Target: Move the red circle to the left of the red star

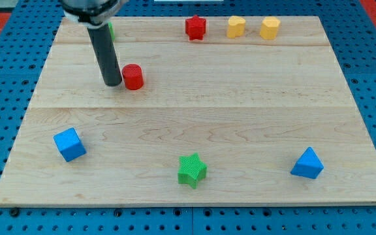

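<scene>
The red circle lies on the wooden board at the upper left. My tip touches its left side, or nearly so. The red star sits near the board's top edge, up and to the right of the red circle. The rod rises from the tip toward the view's top left.
A yellow heart and a yellow hexagon sit right of the red star. A blue cube lies at lower left, a green star at bottom centre, a blue triangle at lower right. A green block peeks from behind the rod.
</scene>
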### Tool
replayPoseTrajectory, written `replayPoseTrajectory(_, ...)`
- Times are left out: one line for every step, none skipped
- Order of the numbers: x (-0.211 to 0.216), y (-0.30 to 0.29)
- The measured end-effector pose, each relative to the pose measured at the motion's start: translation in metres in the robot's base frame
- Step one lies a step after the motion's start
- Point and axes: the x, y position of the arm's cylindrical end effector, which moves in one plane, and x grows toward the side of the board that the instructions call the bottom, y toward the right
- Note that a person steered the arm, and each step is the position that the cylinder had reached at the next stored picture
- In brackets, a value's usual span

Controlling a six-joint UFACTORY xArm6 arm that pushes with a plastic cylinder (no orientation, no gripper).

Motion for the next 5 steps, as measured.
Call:
replayPoseTrajectory(0.010,0.038)
replayPoseTrajectory(-0.042,0.044)
replayPoseTrajectory(-0.089,0.044)
replayPoseTrajectory(-0.088,0.010)
replayPoseTrajectory(-0.097,-0.005)
